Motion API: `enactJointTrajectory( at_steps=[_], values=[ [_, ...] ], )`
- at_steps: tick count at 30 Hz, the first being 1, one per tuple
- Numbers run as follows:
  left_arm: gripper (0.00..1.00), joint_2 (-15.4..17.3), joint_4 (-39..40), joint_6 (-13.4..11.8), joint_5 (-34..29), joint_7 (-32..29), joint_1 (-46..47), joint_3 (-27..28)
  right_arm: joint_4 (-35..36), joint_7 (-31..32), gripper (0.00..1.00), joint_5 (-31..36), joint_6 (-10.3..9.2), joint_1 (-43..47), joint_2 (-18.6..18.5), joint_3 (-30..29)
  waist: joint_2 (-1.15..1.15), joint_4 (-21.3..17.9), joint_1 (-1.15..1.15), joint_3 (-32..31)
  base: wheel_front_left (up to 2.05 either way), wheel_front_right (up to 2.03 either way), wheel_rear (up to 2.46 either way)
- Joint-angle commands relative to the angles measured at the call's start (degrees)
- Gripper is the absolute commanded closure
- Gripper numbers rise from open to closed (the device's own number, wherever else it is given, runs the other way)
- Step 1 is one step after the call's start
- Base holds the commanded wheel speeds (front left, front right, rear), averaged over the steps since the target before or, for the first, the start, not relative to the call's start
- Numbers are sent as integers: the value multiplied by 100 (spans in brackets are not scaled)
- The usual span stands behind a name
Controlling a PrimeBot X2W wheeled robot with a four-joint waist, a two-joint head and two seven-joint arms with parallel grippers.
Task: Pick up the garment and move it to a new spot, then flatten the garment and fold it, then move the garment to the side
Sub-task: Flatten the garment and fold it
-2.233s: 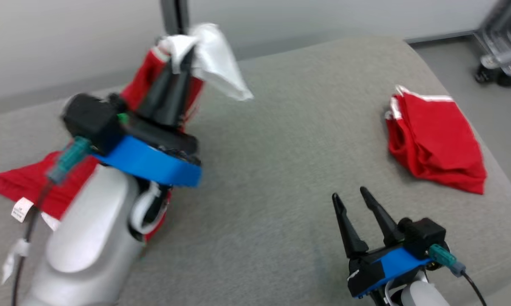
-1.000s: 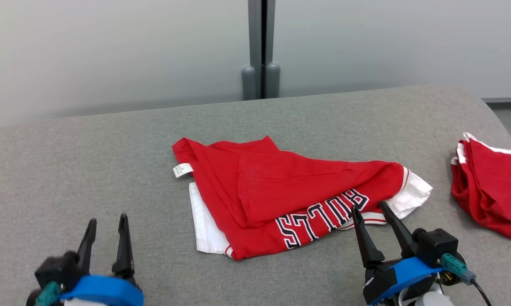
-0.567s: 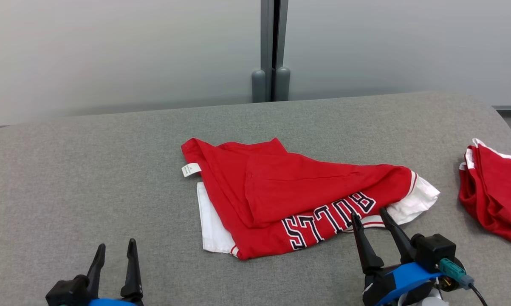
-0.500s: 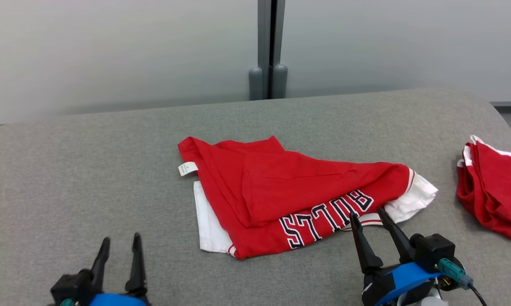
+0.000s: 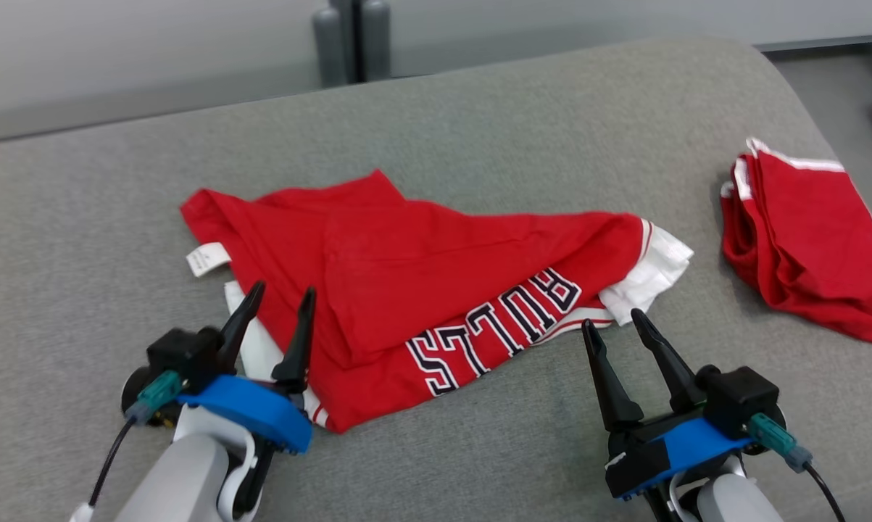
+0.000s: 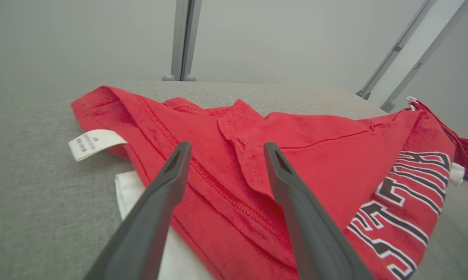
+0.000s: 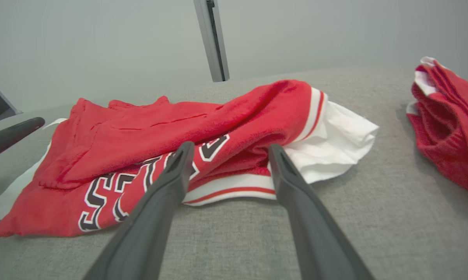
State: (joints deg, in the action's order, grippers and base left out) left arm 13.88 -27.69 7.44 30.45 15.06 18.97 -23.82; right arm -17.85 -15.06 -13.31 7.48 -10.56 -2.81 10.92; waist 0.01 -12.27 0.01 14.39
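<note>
The red garment [image 5: 436, 290], lettered in black and white, is lying crumpled and partly folded in the middle of the grey padded surface [image 5: 479, 130]. Its white label [image 5: 207, 259] is sticking out at the far left and a white layer [image 5: 657, 268] is showing at the right end. The left gripper [image 5: 283, 290] is reaching over the garment's near-left edge with its 2 fingers spread and nothing between them; whether they are touching the cloth cannot be told. The right gripper [image 5: 611, 319] is sitting just beside the striped near-right hem, jaws likewise apart and empty. A 2nd red garment [image 5: 805, 239] is lying bunched well apart at the right edge, and a grey post [image 5: 349, 36] is standing behind the surface.
</note>
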Motion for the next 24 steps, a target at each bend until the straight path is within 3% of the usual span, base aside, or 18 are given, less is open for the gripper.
enactJointTrajectory(
  at_steps=[1, 11, 19, 20, 21, 22, 23, 24],
  values=[
    [0, 58, -42, 8, 62, 15, 211, -111, 42, -17, 0, -47, 3, -37, -18, 3, -1, -53, -1, 52, 0, 0, 0],
    [0, 401, -851, 8, 904, 14, 1081, -1040, 396, -17, 0, -150, 3, -31, -19, 79, -1, -421, -1, 544, 0, 0, 0],
    [0, 619, -706, 9, 1479, 6, 1325, -1817, 491, -17, 0, -172, 3, 8, -19, 70, -1, -498, -1, 646, 0, 0, 0],
    [4, 644, -690, 9, 1554, 5, 1356, -1912, 485, -17, 0, -171, 3, 11, -19, 62, -1, -500, -1, 645, 0, 0, 0],
    [13, 656, -667, 9, 1614, 1, 1383, -1983, 471, -17, 0, -167, 3, 15, -19, 55, -1, -501, -1, 637, 0, 0, 0],
    [40, 665, -651, 9, 1678, 1, 1405, -2047, 458, -17, 0, -164, 3, 20, -19, 47, -1, -501, -1, 629, 0, 0, 0],
    [57, 684, -637, 9, 1722, 1, 1422, -2096, 448, -17, 0, -163, 3, 21, -19, 40, -1, -502, -1, 623, 0, 0, 0],
    [100, 699, -596, 9, 1763, 2, 1447, -2126, 437, -17, 0, -158, 3, 21, -19, 35, -1, -503, -1, 614, 0, 0, 0]
  ],
)
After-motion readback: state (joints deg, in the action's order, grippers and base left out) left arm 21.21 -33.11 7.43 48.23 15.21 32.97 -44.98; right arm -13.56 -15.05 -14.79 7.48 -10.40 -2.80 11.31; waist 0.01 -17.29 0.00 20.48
